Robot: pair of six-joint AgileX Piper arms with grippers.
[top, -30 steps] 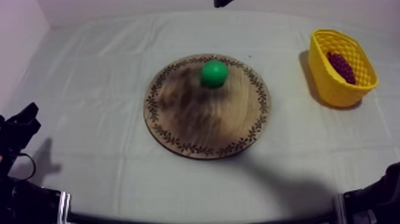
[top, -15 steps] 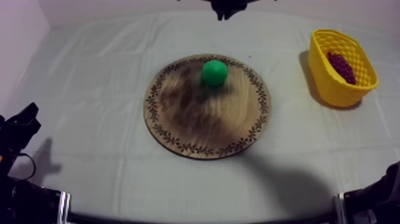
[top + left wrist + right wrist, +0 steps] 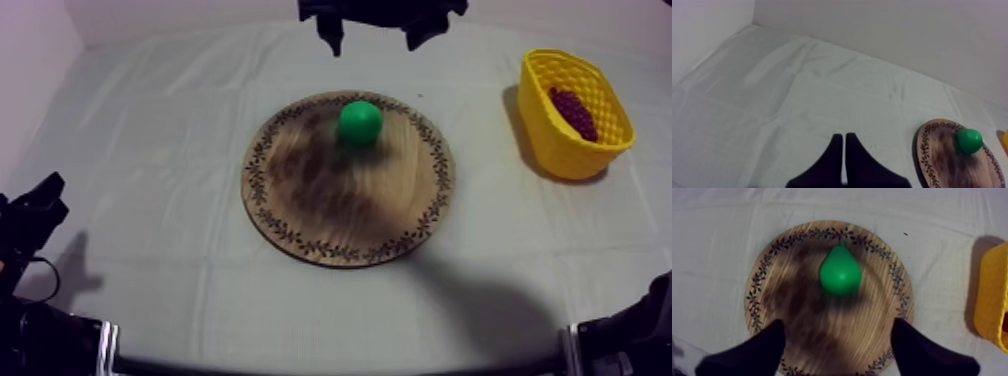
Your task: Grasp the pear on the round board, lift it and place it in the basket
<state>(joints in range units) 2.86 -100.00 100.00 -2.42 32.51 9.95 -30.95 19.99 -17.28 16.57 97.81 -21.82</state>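
Finding the pear [image 3: 840, 274] on the round wooden board [image 3: 797, 313]: green, narrow end turned away from the right gripper [image 3: 838, 325]. Lies below and ahead of that gripper, in line with the gap between its two black fingers [image 3: 757, 350], touching neither. Sits off the board's centre, inside the patterned rim of dark leaves with its stem end reaching it. Released, that gripper: fingers spread wide with nothing between them, one to each side of the pear's line, over the wood. From the top view, the same right gripper [image 3: 372, 47] at the table's far side, past the board [image 3: 330, 210], fingers apart, with the pear [image 3: 360, 122] short of it on the wood.

Off to one side of the right gripper, well apart from the board: the yellow basket [image 3: 575, 150], lattice-walled, upright on the grey-white cloth [image 3: 150, 130], with a dark red bunch of grapes [image 3: 573, 110] inside.

Clenched on nothing, the left gripper [image 3: 843, 136]: fingers pressed together in a narrow wedge, low over bare cloth. Well ahead of it and to its right, the board [image 3: 942, 160] carrying the pear [image 3: 969, 140], and just past the board a sliver of the basket [image 3: 1003, 141]. In the top view, the left gripper [image 3: 40, 205] low at the table's near left, far from the board.
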